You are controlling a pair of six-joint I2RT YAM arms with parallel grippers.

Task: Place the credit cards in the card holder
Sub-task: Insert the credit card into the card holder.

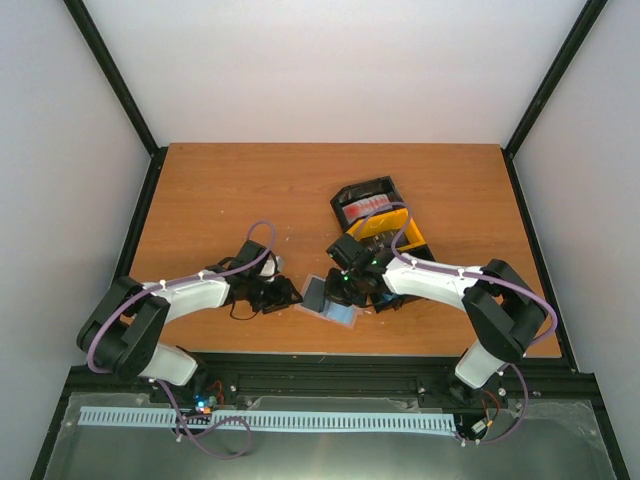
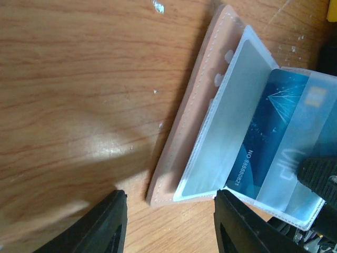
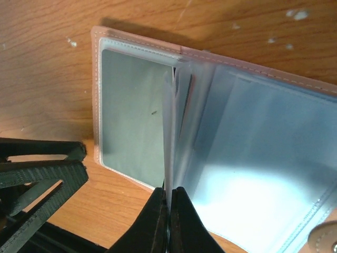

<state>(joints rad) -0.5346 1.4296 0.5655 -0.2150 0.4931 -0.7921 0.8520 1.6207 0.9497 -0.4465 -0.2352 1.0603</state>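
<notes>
The card holder (image 1: 330,298) lies open on the wooden table (image 1: 250,190), just on the near side of the black-and-yellow tray (image 1: 385,225), toward the arm bases. We judge it light and floppy: a soft tan cover with thin see-through leaves that bend and stand up at a touch. It would slide on the wood unless pinned.

The right gripper (image 3: 168,211) is closed tight on the free edge of one leaf (image 3: 169,132), holding it upright. That edge looks to us like the sensible place to grip, since the plastic is slick and the stitched seam is stiffer. A blue card (image 2: 268,142) already sits in one pocket. Red cards (image 1: 365,205) rest in the tray's far black compartment. They look thin, stiff and smooth, so we would pinch them by a short edge.

The left gripper (image 2: 171,221) hovers at the holder's edge farthest from the tray, jaws apart and holding nothing.

The table is smooth varnished wood with a few pale specks. Beyond the tray it runs to pale walls. Both grippers crowd the holder, so we see little room between them.
</notes>
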